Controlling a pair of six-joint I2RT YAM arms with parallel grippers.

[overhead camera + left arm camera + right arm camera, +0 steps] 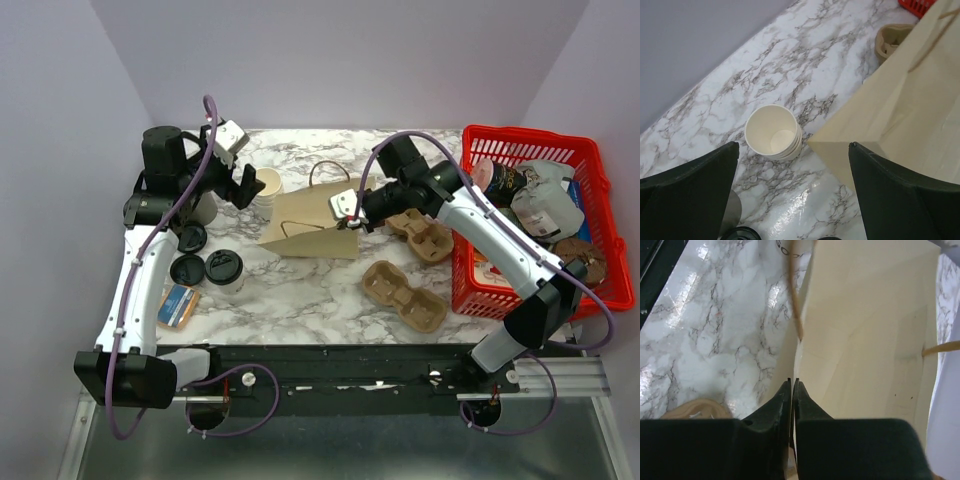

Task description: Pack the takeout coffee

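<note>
The takeout coffee point(224, 270), a small white cup with a black lid, stands on the marble table point(300, 290) at the left, near my left arm. The brown paper bag point(315, 222) is at mid table; it also shows in the left wrist view point(910, 110) and the right wrist view point(875, 340). My right gripper point(354, 216) is shut on the bag's rim point(799, 347), its jaws point(792, 382) pinching the paper edge. My left gripper point(245, 186) is open and empty, held above the table beside a stack of lidless white cups point(773, 131), far behind the coffee.
Two loose black lids point(189, 238) point(187, 270) lie left of the coffee. A blue packet point(178, 305) lies near the front left. Two cardboard cup carriers point(403, 297) point(425, 235) sit right of the bag. A red basket point(600, 190) of goods fills the right side.
</note>
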